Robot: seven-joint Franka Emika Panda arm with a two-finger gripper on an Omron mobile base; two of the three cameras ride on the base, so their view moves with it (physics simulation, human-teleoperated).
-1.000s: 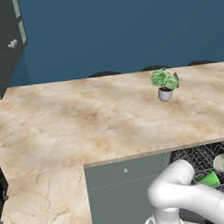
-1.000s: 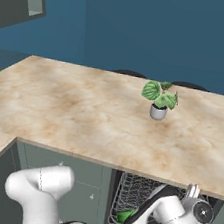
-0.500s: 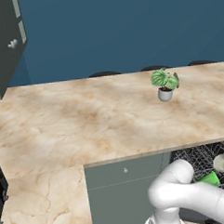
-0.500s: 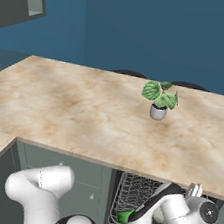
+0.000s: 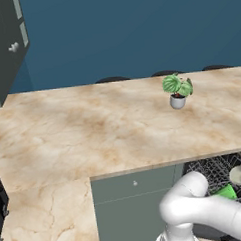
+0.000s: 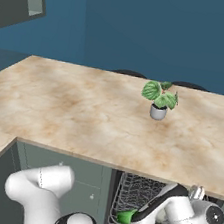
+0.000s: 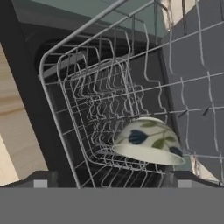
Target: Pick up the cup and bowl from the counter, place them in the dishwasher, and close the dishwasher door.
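The bright green cup (image 5: pixel 227 192) lies in the grey wire rack of the open dishwasher (image 5: pixel 215 168) under the counter (image 5: pixel 93 139); the cup (image 6: pixel 125 217) also peeks out at the rack's left edge beside my arm. The bowl (image 5: pixel 239 175) rests in the rack just behind it. From the hand camera the bowl (image 7: pixel 148 141) looks pale with blue and green leaf marks, tilted on the wires. My gripper (image 7: pixel 112 181) is open just short of it, holding nothing; its fingertips (image 6: pixel 197 190) poke up by the rack. The dishwasher door is hidden behind my arm.
A grey-white pot with green leaves (image 5: pixel 177 93) stands on the counter at the back right. Grey-green cabinet fronts (image 5: pixel 136 197) adjoin the dishwasher on the left. A dark wall cabinet (image 5: pixel 6 43) hangs at the far left.
My hand has drifted slightly to the right beside the rack. The cup and the bowl have stayed where they lie.
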